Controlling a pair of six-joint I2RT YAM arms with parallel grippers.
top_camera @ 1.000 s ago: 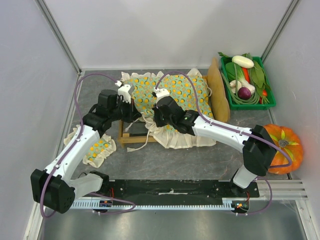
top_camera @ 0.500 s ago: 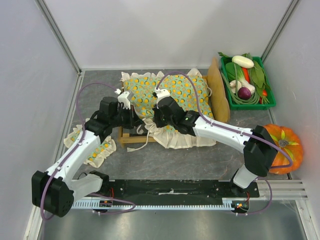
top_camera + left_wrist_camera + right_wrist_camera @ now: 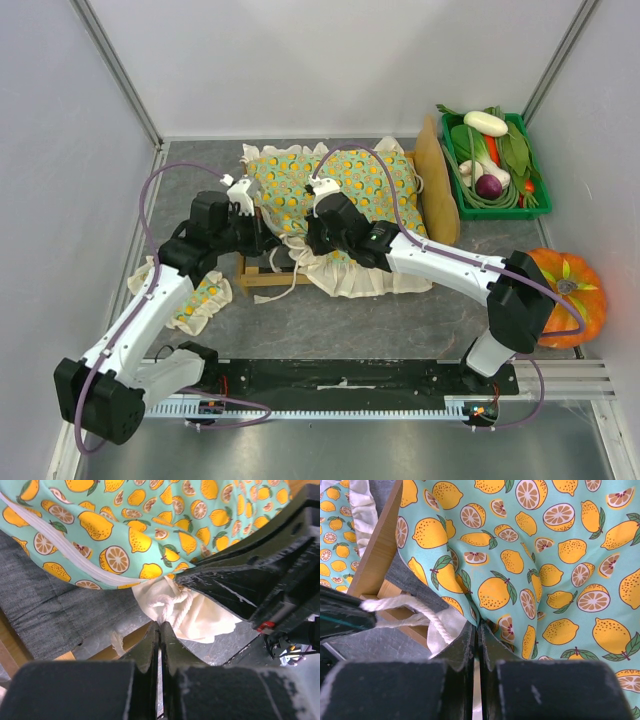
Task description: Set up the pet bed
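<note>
Your left gripper (image 3: 160, 625) is clamping shut on the white cord tie (image 3: 172, 607), your right gripper (image 3: 476, 627) on the green lemon-print frilled cushion (image 3: 545, 555); uneven tugging is risking dragging the light-wood grey-based pet bed (image 3: 377, 555).

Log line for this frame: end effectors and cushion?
left end effector: shut on white cord tie | right end effector: shut on cushion edge | cushion: draped over pet bed, one frame corner exposed

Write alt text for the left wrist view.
The left gripper, shut, pinches the white cord of a lemon-print cushion lying over the grey fabric base of the pet bed. The black right gripper fills the right side.
</note>
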